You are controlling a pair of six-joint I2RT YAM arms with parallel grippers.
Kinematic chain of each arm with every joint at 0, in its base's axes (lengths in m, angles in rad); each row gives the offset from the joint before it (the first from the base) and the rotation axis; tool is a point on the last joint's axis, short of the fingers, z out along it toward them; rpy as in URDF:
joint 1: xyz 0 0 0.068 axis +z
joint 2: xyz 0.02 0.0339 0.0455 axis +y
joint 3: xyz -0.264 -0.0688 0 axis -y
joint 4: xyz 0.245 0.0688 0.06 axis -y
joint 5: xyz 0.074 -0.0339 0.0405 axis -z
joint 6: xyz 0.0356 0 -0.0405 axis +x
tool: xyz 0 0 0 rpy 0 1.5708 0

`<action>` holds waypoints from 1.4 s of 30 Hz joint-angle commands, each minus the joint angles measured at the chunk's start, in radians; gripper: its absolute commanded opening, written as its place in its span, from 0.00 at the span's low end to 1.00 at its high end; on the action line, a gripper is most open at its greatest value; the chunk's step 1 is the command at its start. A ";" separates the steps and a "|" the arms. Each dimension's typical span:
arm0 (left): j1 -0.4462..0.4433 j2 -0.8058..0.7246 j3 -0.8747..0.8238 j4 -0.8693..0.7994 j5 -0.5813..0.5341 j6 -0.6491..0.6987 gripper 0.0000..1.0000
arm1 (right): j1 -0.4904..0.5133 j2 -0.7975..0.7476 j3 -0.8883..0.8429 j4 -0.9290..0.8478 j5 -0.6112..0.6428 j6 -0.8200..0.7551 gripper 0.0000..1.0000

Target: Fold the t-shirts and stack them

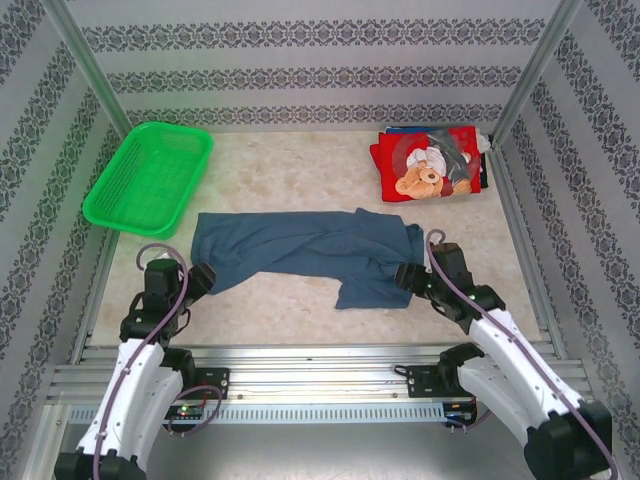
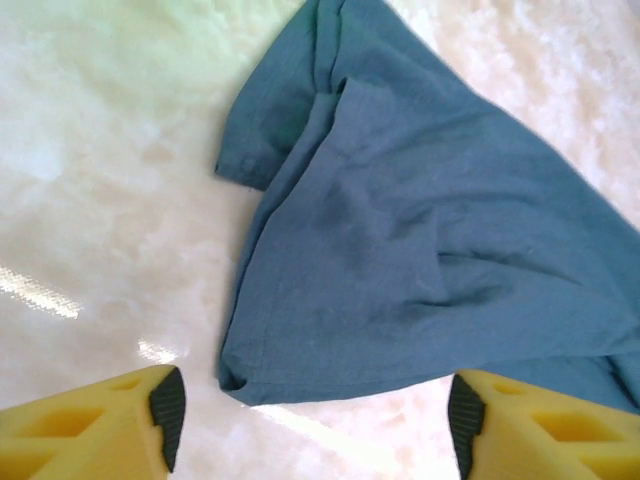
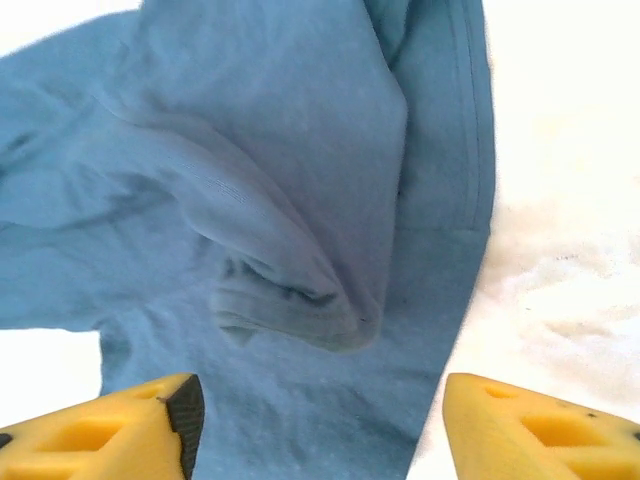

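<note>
On the left wrist camera my left jaws stand wide, the yellow fingers (image 2: 90,425) spread apart with nothing between them. They hang just above the bench (image 1: 290,170), at the near left corner of the slate-blue tee (image 2: 400,230), and I see no contact with the cloth.

My right jaws are wide too. Their fingers (image 3: 540,430) straddle the tee's right end, where a bunched fold and a hemmed edge lie under them. The cloth sits below the fingers, not pinched.

From the top camera, the blue tee lies across the middle of the bench. It is loosely doubled over and wrinkled, with its left end near the left jaws and its right end hanging nearer, beside the right jaws.

Well apart, in the far right corner, the red tee with the teddy-bear print (image 1: 425,165) lies folded, with a dark blue edge (image 1: 405,131) showing at its far side. The green basket (image 1: 150,175) sits at the far left, tilted against the wall.
</note>
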 commanded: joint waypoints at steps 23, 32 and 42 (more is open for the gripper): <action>-0.057 0.221 0.110 0.294 0.090 0.148 0.79 | 0.191 0.626 0.142 0.181 -0.087 -0.069 0.32; -0.057 0.241 0.112 0.280 0.080 0.185 0.82 | -0.063 0.421 0.231 0.089 -0.127 -0.144 0.58; -0.057 0.274 0.157 0.260 0.116 0.222 0.84 | -0.256 0.702 0.459 0.105 -0.293 -0.252 0.56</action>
